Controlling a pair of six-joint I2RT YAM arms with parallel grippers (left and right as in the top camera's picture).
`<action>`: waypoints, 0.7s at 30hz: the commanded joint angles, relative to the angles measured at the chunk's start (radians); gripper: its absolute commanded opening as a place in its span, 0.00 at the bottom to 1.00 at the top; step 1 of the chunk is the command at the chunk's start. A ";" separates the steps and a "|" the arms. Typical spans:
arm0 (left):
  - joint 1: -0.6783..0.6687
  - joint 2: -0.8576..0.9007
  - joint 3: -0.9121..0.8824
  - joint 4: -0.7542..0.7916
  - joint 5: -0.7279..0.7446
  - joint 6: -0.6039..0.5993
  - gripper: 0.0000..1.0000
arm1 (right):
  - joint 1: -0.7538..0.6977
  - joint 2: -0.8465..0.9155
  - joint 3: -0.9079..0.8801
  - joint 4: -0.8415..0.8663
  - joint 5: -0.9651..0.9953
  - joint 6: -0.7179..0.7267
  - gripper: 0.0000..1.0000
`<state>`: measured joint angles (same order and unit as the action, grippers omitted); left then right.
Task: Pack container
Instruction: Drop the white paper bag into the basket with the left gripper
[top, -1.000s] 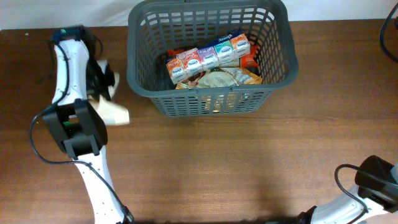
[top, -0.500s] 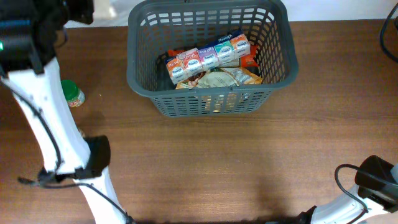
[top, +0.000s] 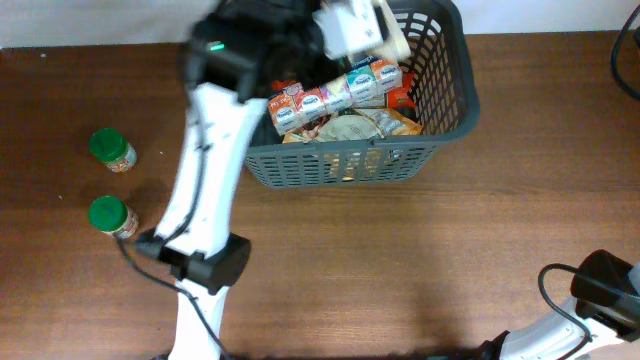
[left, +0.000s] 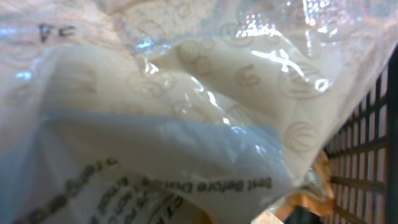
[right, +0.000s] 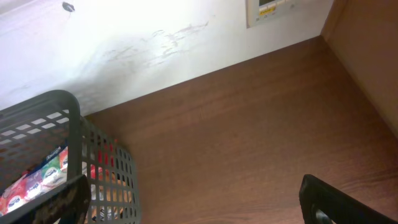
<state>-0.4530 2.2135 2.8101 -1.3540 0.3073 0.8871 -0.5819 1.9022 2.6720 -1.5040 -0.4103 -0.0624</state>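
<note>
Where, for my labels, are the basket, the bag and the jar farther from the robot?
basket (top: 340, 165), overhead view, on its front lattice wall.
bag (left: 186, 112), left wrist view, on the clear wrapper's middle.
far jar (top: 104, 144), overhead view, on its green lid.

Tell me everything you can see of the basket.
The basket is dark grey plastic, rectangular, with slotted lattice walls and a thick rim. It stands upright on the brown wooden table, near the far edge. Inside lie a row of small cartons over flat packets. The left arm reaches over its far left corner with a pale bag.
</note>
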 joint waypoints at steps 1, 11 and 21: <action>-0.035 0.055 -0.118 0.037 0.023 0.111 0.02 | -0.001 0.008 -0.003 -0.001 -0.012 0.000 0.99; -0.122 0.132 -0.194 0.059 0.056 0.113 0.02 | -0.001 0.008 -0.003 -0.001 -0.012 0.000 0.99; -0.091 0.098 -0.100 0.047 -0.151 -0.208 0.99 | -0.001 0.008 -0.003 -0.001 -0.012 0.000 0.99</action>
<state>-0.5766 2.3508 2.6347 -1.3006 0.2787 0.8528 -0.5819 1.9022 2.6720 -1.5040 -0.4099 -0.0631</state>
